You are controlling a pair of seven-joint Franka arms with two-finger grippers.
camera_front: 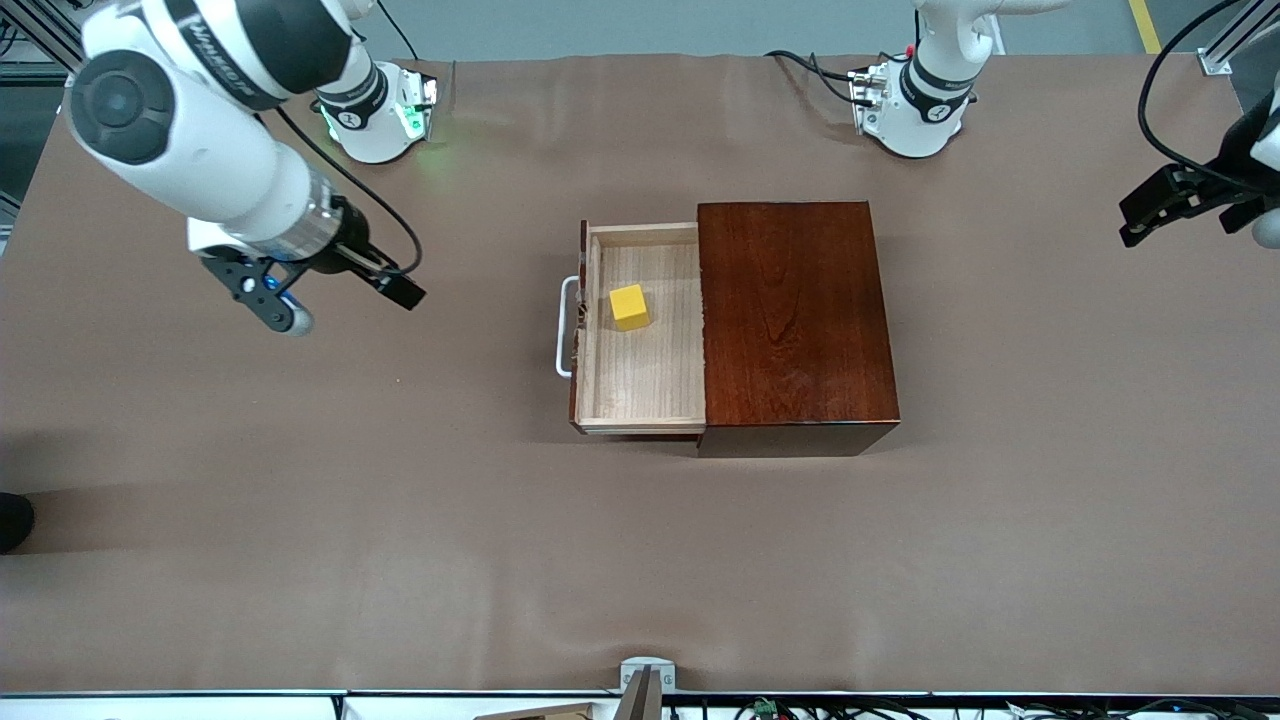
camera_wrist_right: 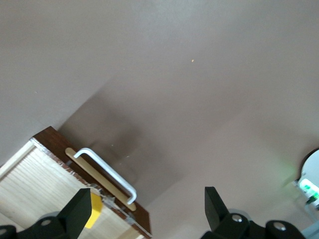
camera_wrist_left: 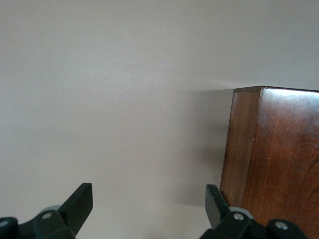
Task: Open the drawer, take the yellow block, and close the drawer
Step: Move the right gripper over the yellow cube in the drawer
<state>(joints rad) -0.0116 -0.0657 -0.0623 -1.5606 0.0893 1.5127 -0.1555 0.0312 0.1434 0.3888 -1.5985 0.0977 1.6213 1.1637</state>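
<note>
The drawer (camera_front: 640, 340) of the dark reddish-brown wooden box (camera_front: 795, 320) stands pulled out toward the right arm's end of the table, its white handle (camera_front: 566, 327) leading. The yellow block (camera_front: 629, 306) rests on the drawer's pale floor. My right gripper (camera_front: 348, 306) hangs open and empty above the bare table, apart from the handle. Its wrist view shows the handle (camera_wrist_right: 107, 174), the drawer front (camera_wrist_right: 55, 144) and a slice of the yellow block (camera_wrist_right: 95, 211) past one fingertip (camera_wrist_right: 79, 209). My left gripper (camera_front: 1185, 222) waits open near the table's edge at the left arm's end; the box's corner (camera_wrist_left: 271, 159) appears in its wrist view.
Brown cloth (camera_front: 400, 500) covers the table. The right arm's base (camera_front: 385, 110) with a green light and the left arm's base (camera_front: 915, 100) stand along the edge farthest from the front camera. A small grey fixture (camera_front: 645, 680) sits at the nearest edge.
</note>
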